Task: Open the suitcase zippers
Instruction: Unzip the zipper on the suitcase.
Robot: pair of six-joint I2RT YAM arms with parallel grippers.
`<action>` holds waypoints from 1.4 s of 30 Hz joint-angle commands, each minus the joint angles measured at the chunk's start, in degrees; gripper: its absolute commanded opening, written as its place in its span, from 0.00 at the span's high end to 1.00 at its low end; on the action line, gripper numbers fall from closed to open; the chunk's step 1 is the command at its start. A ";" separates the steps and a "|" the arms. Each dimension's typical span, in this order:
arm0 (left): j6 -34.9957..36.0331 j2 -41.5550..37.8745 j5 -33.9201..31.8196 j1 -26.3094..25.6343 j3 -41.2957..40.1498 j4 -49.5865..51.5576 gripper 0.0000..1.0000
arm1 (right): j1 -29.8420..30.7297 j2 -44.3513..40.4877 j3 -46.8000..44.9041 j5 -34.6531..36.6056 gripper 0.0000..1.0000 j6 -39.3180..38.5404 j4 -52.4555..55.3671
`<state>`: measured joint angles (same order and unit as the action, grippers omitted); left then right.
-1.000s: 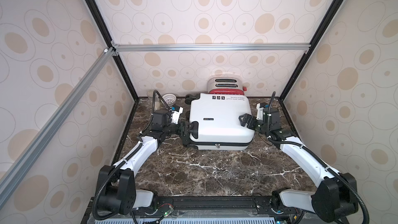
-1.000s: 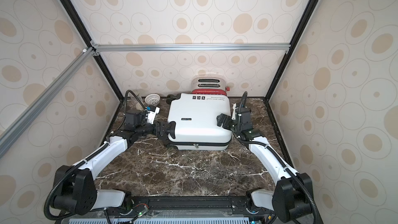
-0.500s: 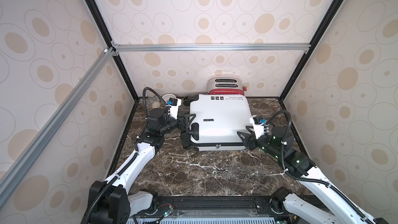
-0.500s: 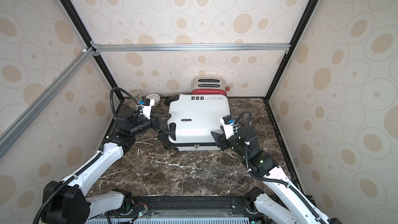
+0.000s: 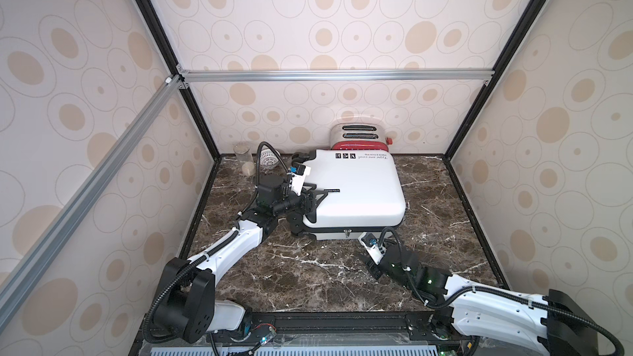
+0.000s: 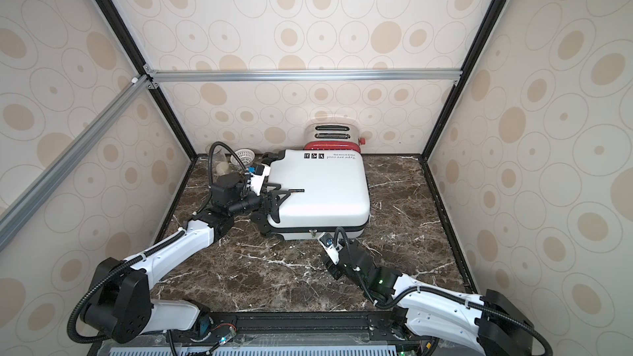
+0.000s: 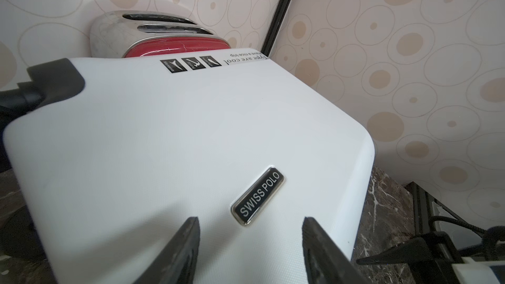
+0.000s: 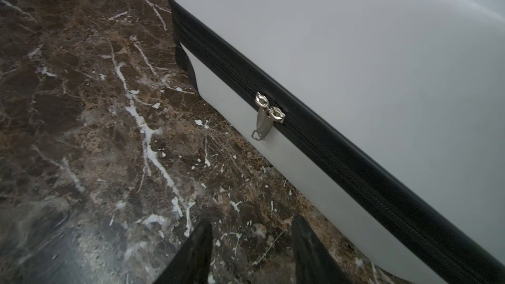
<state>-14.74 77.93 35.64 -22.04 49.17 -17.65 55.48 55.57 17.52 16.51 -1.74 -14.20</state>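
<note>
Suitcase: the white hard-shell suitcase [image 5: 356, 193] [image 6: 322, 193] lies flat on the marble tabletop [image 5: 308, 268], a little past centre toward 12 o'clock. Its printed face is up and its black wheels [image 5: 297, 226] are at the 9 o'clock end.
Zipper track: the black zipper track [image 8: 328, 146] follows the seam between the two shells. Along the 6 o'clock side it is closed for as far as I can see.
Pull tabs: two silvery pull tabs [image 8: 266, 116] [image 5: 346, 232] sit touching each other near the middle of that 6 o'clock side. One hangs down over the lower shell.
Badge: the SWISS POLO badge [image 7: 257, 196] sits on the top face, toward the 9 o'clock edge.
My left gripper: my left gripper [image 7: 250, 236] reaches over the top shell from the case's 9 o'clock edge. Its jaws are spread and hold nothing, and the badge is just ahead of the gap. I cannot tell whether my fingers [image 7: 185, 247] press on the shell.
My right gripper: my right gripper [image 8: 252, 244] is low over the marble off the case's 6 o'clock side. The jaws are apart with only bare stone between them. The pull tabs are ahead, near but untouched.
Toaster: a red and chrome toaster [image 5: 359, 136] stands just behind the case at 12 o'clock, against the back wall.
Corner: a glass jar [image 5: 242, 162] and a white perforated basket [image 5: 269, 159] stand at the case's 10 o'clock.
</note>
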 commanded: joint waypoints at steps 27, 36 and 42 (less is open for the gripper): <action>0.74 -0.06 -0.44 -0.30 -2.62 0.94 0.39 | 1.01 37.98 1.55 9.83 0.71 5.61 -55.70; 1.41 0.03 -0.65 -0.28 -2.29 1.21 0.39 | 1.12 38.22 0.99 11.60 0.86 6.31 -55.85; 2.11 0.26 -1.43 -0.28 -1.93 3.30 0.39 | 1.12 36.28 -0.01 12.31 0.99 6.66 -53.72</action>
<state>-13.87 77.73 35.38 -22.24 47.70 -19.92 56.45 93.58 17.82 26.87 4.75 -65.78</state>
